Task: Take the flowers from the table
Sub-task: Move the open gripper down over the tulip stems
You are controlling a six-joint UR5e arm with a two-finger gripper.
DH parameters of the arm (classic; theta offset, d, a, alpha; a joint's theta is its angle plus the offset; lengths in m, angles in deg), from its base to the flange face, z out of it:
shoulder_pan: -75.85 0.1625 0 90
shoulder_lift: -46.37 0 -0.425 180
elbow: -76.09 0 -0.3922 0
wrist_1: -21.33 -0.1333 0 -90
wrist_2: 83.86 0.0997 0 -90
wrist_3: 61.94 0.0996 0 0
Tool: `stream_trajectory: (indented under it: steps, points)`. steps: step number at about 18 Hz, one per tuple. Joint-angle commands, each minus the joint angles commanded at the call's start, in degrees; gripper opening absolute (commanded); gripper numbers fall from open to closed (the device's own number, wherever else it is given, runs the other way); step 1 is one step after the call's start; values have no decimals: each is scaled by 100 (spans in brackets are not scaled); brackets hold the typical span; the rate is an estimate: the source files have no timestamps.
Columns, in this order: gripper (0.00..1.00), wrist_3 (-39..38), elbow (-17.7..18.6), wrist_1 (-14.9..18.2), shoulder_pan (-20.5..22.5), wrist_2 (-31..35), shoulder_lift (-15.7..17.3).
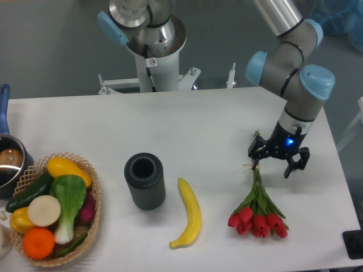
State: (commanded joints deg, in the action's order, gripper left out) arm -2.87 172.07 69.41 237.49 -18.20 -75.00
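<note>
On the table (170,124), the basket (91,226) of vegetables sits far left, a pot (8,164) just behind it at the edge. Right of the basket stands a cylinder cup (145,181) — then the banana (190,213), then the flowers (258,207), blooms toward the front. The end effector (272,166) hangs over their stems.

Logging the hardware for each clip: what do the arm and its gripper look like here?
The arm has silver-grey tubular links with light blue caps at the joints. A small blue light glows at its wrist. The gripper is black, with dark, claw-like jaws. No loose cables or readable markings show on the arm.
</note>
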Motion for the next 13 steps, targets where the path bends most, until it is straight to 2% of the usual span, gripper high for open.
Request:
stream_trajectory:
  steps: [13]
  points:
    - [100, 35, -79, -141, -62, 9, -299]
